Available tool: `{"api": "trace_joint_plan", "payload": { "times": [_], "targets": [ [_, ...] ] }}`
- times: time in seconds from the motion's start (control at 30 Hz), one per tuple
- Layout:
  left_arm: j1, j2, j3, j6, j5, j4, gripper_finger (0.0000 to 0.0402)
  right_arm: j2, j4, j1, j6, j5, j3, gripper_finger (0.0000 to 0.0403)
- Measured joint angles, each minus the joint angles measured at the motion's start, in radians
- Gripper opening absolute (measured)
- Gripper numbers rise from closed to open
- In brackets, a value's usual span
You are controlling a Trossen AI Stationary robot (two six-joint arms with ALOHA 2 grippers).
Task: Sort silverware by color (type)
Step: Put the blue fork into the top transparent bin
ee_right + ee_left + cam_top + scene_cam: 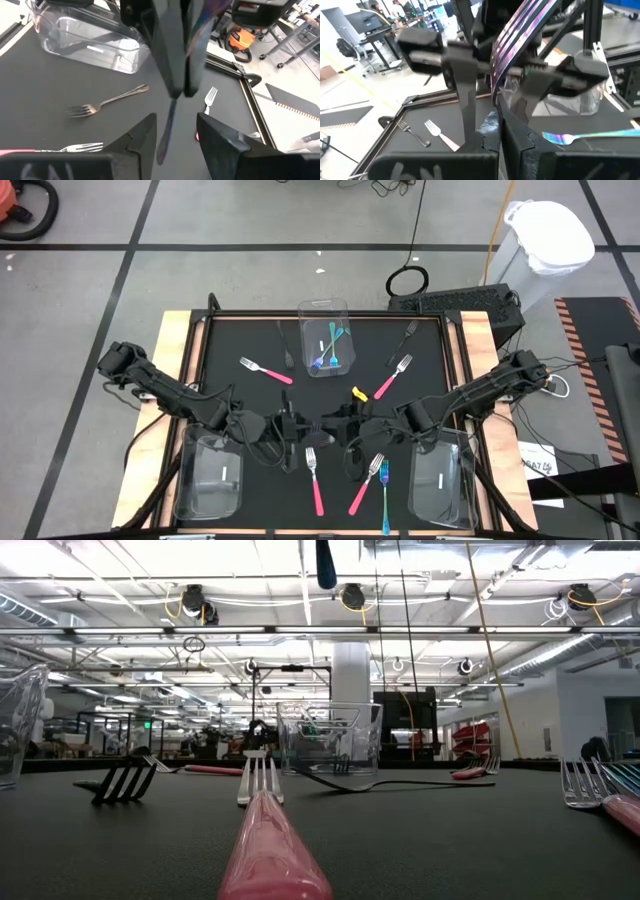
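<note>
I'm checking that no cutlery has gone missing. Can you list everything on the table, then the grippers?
pink-handled forks: four, pink with silver heads, two mid-mat, two at the near edge
teal-handled fork: one, near edge, beside a pink one
dark forks: two, far part of the mat, either side of the far bin
blue and green-handled utensils: a few, inside the far bin
yellow object: one, small, mid-mat
clear bins: three, far centre, near left, near right
iridescent fork: one, held above the centre
left gripper: shut on the iridescent fork
right gripper: open, facing it
</note>
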Motion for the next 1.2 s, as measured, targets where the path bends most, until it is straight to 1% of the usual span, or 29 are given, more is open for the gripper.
{"api": "trace_joint_plan", "payload": {
  "times": [0.13, 0.4, 0.47, 0.57, 0.83, 0.93, 1.0, 1.07, 1.13, 1.2],
  "targets": [
    [0.001, 0.0, 0.0, 0.0, 0.0, 0.0, 0.0006, 0.0, 0.006, 0.0, 0.001, -0.003, 0.0, 0.0106],
    [0.0, 0.0, 0.0, 0.001, 0.012, 0.006, 0.0009, 0.0, 0.005, 0.0, -0.004, -0.005, 0.0, 0.002],
    [0.0, 0.0, 0.0, 0.004, 0.017, 0.008, 0.0009, 0.0, 0.006, 0.0, -0.004, -0.009, 0.0, 0.0007],
    [0.0, 0.0, 0.0, 0.003, 0.024, 0.008, 0.0009, 0.0, 0.003, 0.0, 0.01, -0.008, 0.0, 0.0014],
    [0.001, 0.0, 0.0, 0.0, 0.028, 0.015, 0.001, 0.001, 0.006, -0.006, 0.045, -0.006, 0.0, 0.0093],
    [0.001, 0.0, 0.0, 0.001, 0.027, 0.014, 0.001, 0.001, 0.006, -0.012, 0.044, -0.005, 0.0, 0.0109],
    [0.001, 0.0, 0.0, 0.001, 0.028, 0.014, 0.0011, 0.001, 0.006, -0.013, 0.045, -0.005, 0.0, 0.0108],
    [0.001, 0.0, 0.0, 0.001, 0.028, 0.014, 0.0011, 0.001, 0.006, -0.013, 0.045, -0.005, 0.0, 0.0096],
    [0.001, 0.0, 0.0, 0.001, 0.027, 0.013, 0.0011, 0.001, 0.006, -0.013, 0.045, -0.006, 0.0, 0.0074],
    [0.001, 0.0, 0.0, 0.002, 0.027, 0.013, 0.0011, 0.001, 0.006, -0.013, 0.045, -0.008, 0.0, 0.0044]
  ]
}}
